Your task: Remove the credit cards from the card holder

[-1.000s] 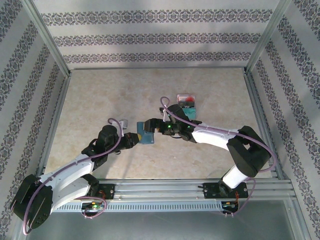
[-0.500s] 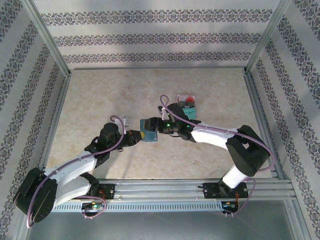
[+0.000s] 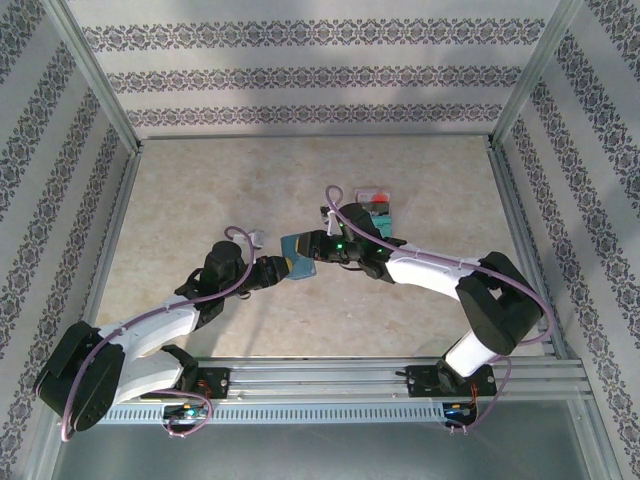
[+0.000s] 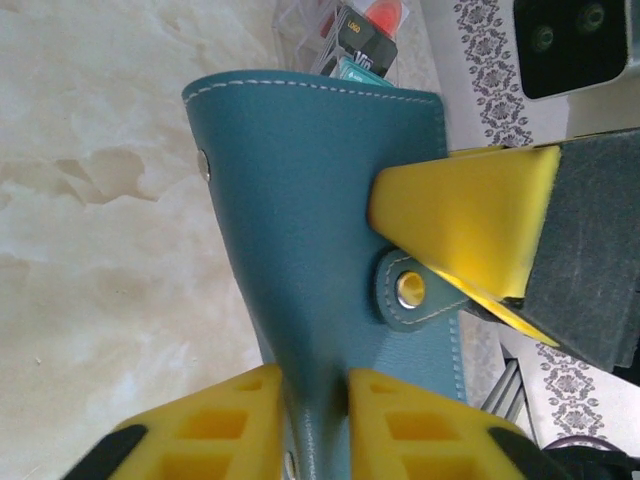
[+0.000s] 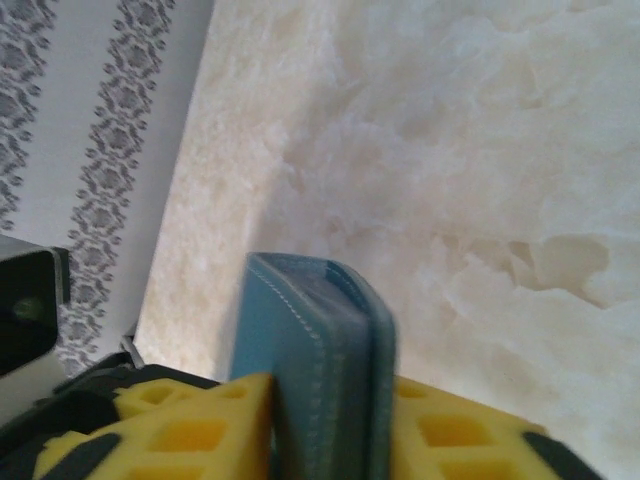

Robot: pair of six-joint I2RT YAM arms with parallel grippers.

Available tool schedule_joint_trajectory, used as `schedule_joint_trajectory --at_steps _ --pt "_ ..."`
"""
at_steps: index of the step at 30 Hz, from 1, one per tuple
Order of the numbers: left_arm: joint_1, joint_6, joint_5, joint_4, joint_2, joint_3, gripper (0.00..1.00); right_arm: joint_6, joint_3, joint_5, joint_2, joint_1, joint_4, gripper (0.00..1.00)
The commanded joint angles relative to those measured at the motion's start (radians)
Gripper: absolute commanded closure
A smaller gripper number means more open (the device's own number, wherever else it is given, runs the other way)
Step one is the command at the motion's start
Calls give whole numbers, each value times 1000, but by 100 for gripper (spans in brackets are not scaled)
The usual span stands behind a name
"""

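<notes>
The teal-blue card holder hangs folded above the middle of the table, between my two grippers. My left gripper comes in from the left. In the left wrist view its yellow fingers flank the card holder at its folded edge, with my left gripper loosening around it and a thin dark sliver beside one pad. The snap tab lies closed. My right gripper is shut on the holder's other end. In the right wrist view the card holder stands edge-on in my right gripper. Cards lie in a clear plastic box behind, red-orange, dark and teal.
Patterned walls and a metal frame enclose the marble-look table. A rail runs along the near edge by the arm bases. The right arm's forearm lies low across the right half.
The right gripper has closed from wide open onto the card holder. The holder has shifted slightly up and right between both grippers. The left arm has followed it.
</notes>
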Motion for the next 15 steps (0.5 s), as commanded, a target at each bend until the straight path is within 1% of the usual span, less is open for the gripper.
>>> schedule_joint_trajectory --at_steps 1,2,4,6,7,9,10,12,15 --pt "-12 4 11 48 -34 41 71 24 -20 -44 -37 -9 86 76" --pt "-12 8 2 37 -44 43 66 27 -24 -49 -40 -12 96 78" --pt "-11 24 -13 16 -65 44 62 25 -29 -62 -51 -23 101 81" --pt "-10 51 -40 -20 -97 53 56 24 -43 -66 -74 -40 105 82" --pt "-11 65 -55 -36 -117 56 50 26 -53 -69 -87 -52 111 82" --pt "-9 102 -69 -45 -155 60 32 26 -67 -81 -115 -72 118 82" --pt "-10 126 -78 -48 -176 59 19 24 -74 -88 -132 -84 118 83" --pt "-9 171 -101 -60 -209 63 2 23 -87 -94 -167 -104 118 83" --pt "-5 222 -131 -75 -224 80 1 31 -95 -119 -204 -136 115 83"
